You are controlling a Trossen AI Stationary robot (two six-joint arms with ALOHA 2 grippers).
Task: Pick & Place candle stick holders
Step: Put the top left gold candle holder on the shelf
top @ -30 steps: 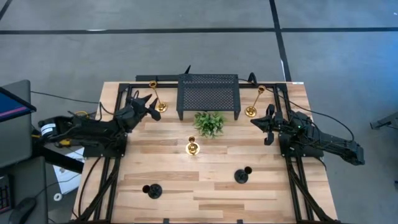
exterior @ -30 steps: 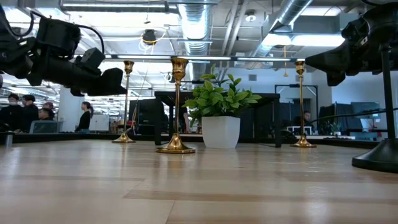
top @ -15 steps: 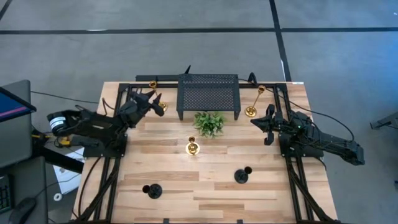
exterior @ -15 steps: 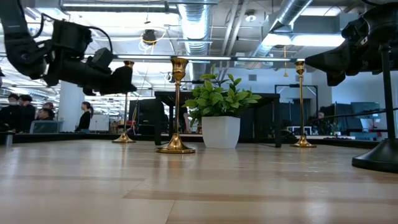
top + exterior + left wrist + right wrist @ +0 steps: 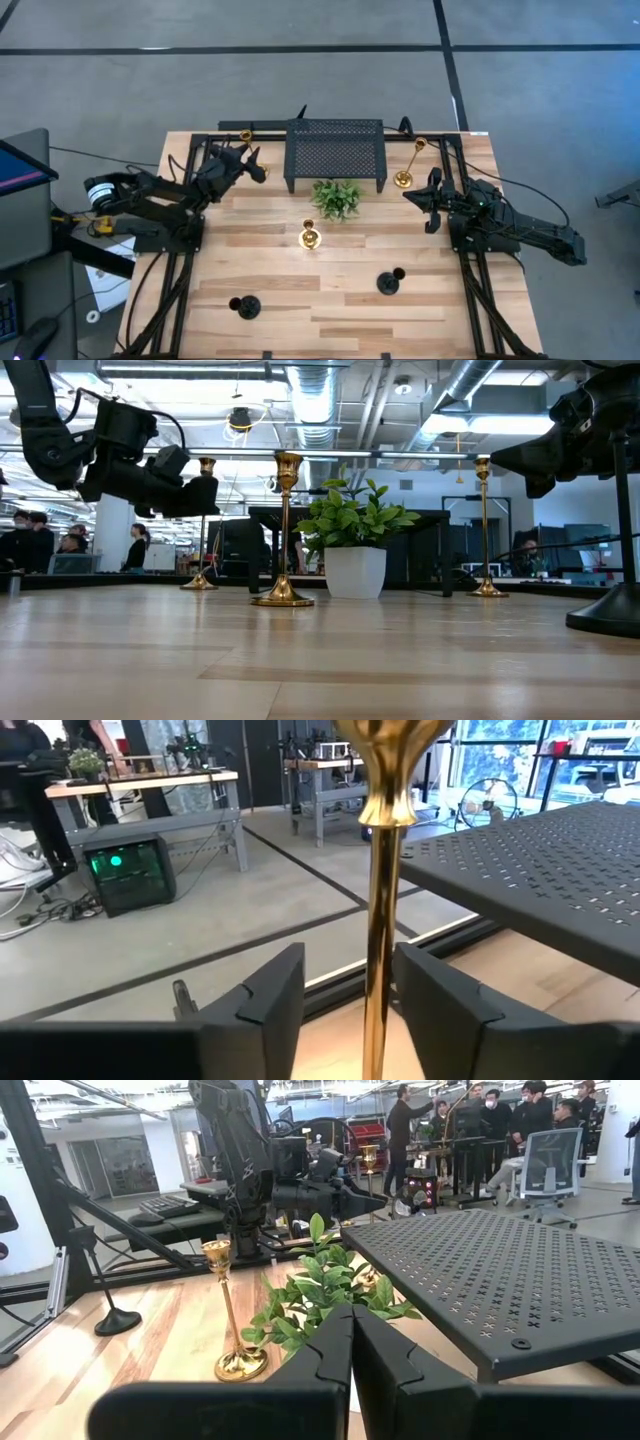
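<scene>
- Five candle stick holders stand on the pale wooden desk (image 5: 280,290): two tall thin shiny gold candle stick holders, one short gold candle stick holder and two short black candle stick holders.
- High view: the left tall gold holder (image 5: 256,168) stands at the far left corner of the black perforated metal stand (image 5: 335,150); the right tall gold holder (image 5: 404,175) stands just beside the stand's far right corner; the short gold holder (image 5: 309,237) sits mid-desk in front of the small green potted plant (image 5: 336,197); the black holders sit nearer the front edge, one left (image 5: 244,305), one right (image 5: 390,282).
- Left wrist view alone shows the left gripper (image 5: 345,1010) with its jaws apart on either side of the left tall gold holder's stem (image 5: 379,920); whether they touch it I cannot tell. The mesh stand (image 5: 540,880) lies close beside.
- Low view: that gripper (image 5: 195,495) hangs level with the holder's upper stem (image 5: 205,520); the black holders are hidden but for one's dark base and stem at the picture's right edge (image 5: 605,615).
- The right gripper (image 5: 432,200) waits near the right tall gold holder; the right wrist view shows its jaws pressed together, empty (image 5: 352,1330).
- People (image 5: 470,1120) stand in the room beyond.
</scene>
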